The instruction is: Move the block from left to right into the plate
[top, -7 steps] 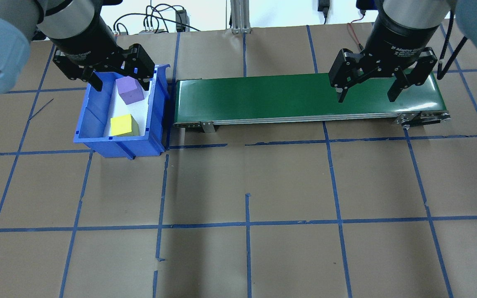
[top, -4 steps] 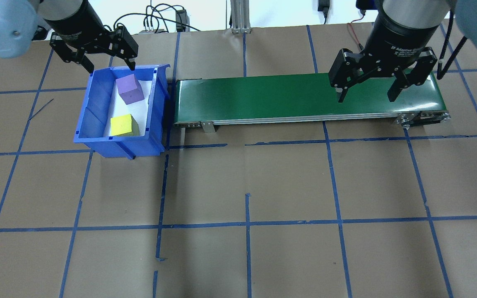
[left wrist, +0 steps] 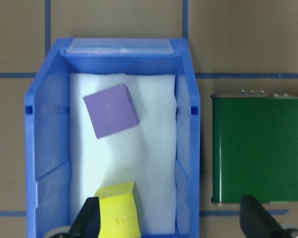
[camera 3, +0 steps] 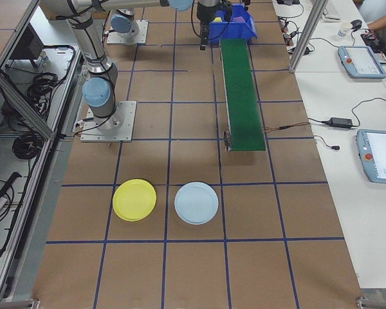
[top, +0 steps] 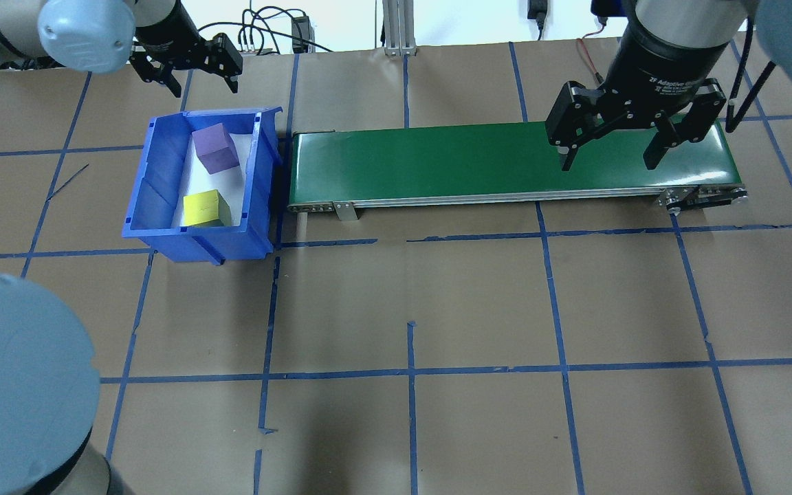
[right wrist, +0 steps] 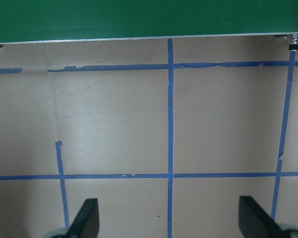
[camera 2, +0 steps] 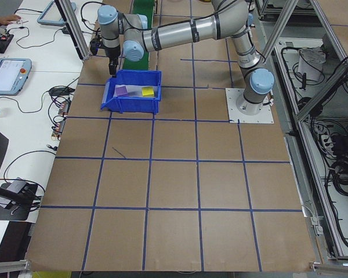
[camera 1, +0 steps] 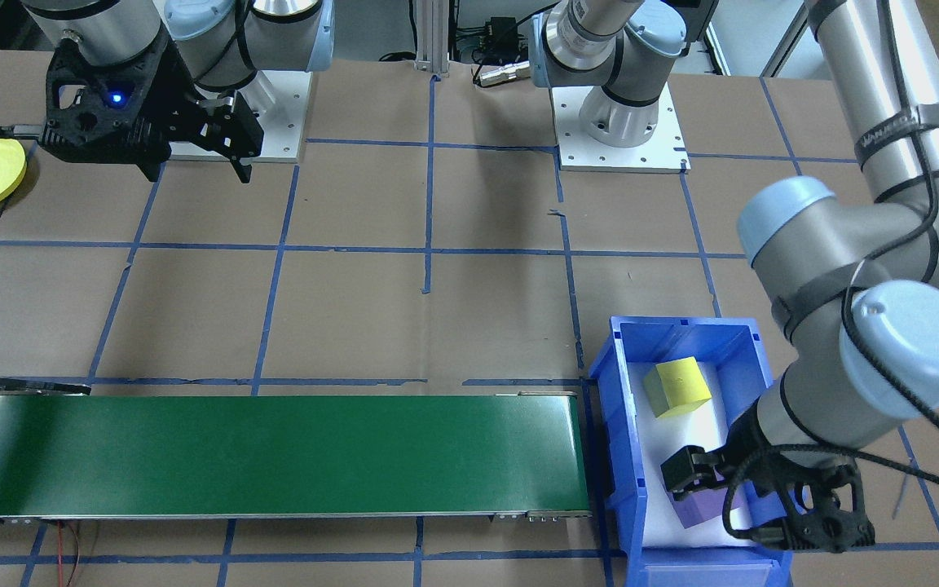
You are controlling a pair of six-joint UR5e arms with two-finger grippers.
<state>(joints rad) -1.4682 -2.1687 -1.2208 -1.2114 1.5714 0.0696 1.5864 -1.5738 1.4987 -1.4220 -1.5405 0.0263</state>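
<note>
Both grippers hanging wide open, nothing held

The purple block (top: 215,150) and yellow block (top: 207,208) are lying in the blue bin (top: 155,206) under the left gripper (top: 193,65); the right gripper (top: 609,148) is hovering over bare table beside the green conveyor (top: 423,165), well apart from the plate (camera 3: 134,199)

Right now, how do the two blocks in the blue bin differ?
The purple block lies toward the bin's far end, turned askew to its walls; the yellow block lies at the near end, roughly square to them. They differ in colour. Both are similar-sized cubes resting on white padding, ungripped.
</note>
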